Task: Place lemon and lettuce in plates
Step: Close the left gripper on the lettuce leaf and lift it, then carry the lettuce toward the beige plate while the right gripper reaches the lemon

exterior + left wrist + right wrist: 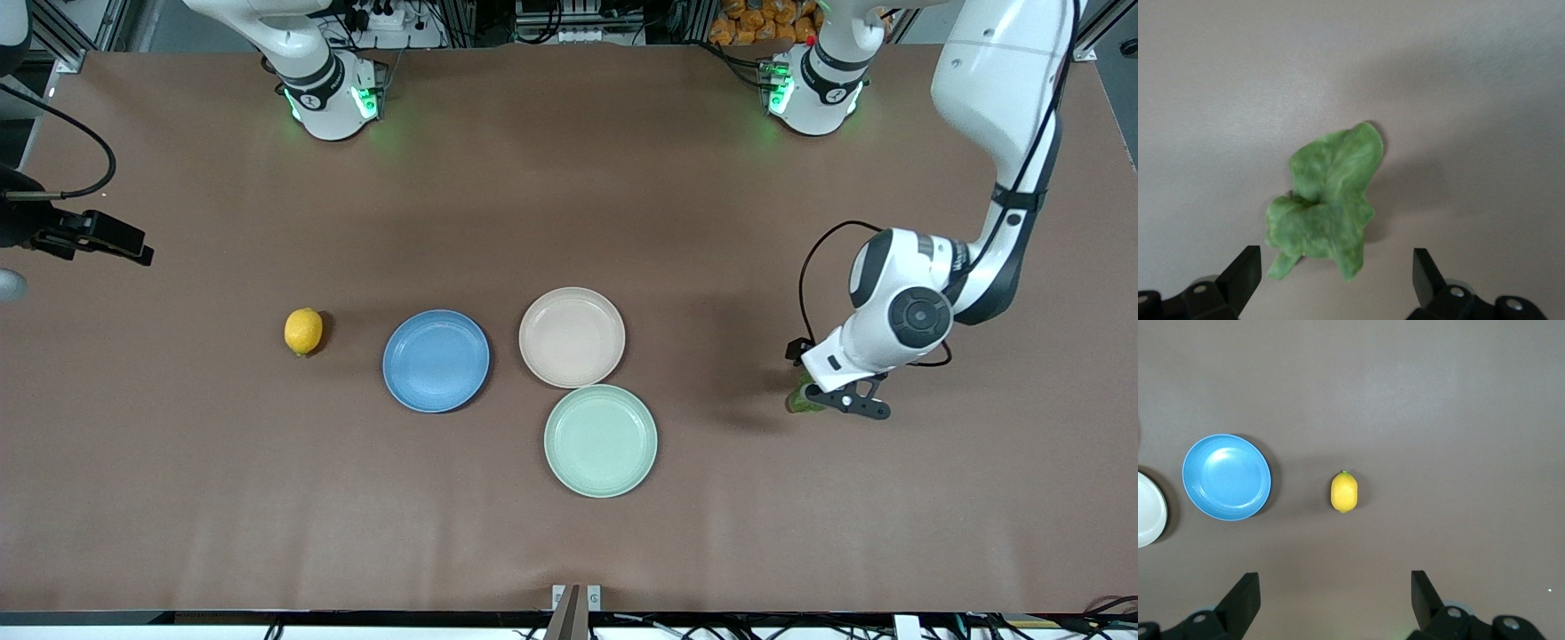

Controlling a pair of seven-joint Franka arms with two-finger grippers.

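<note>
1. The surface carries everything. Nothing is in a plate yet, so the step in hand looks like the first pickup: the lettuce.
2. The left hand is low over the lettuce, toward the left arm's end of the surface. The left wrist view shows its fingers spread wide with the lettuce lying on the surface between and ahead of them, not yet gripped. To do this well, I judge the hand should centre on the thick bunched part, not the thin upright leaf, drop until the fingers straddle it, then close gently; ruffled leaf likely slips or tears.
3. The right hand waits open near the edge at the right arm's end, looking down on the lemon.
4. The blue plate is empty, mid-surface.
5. The beige-pink plate is empty, just beside it.
6. The mint-green plate is empty, nearer the front camera.
7. The lemon lies beside the blue plate, toward the right arm's end.
</note>
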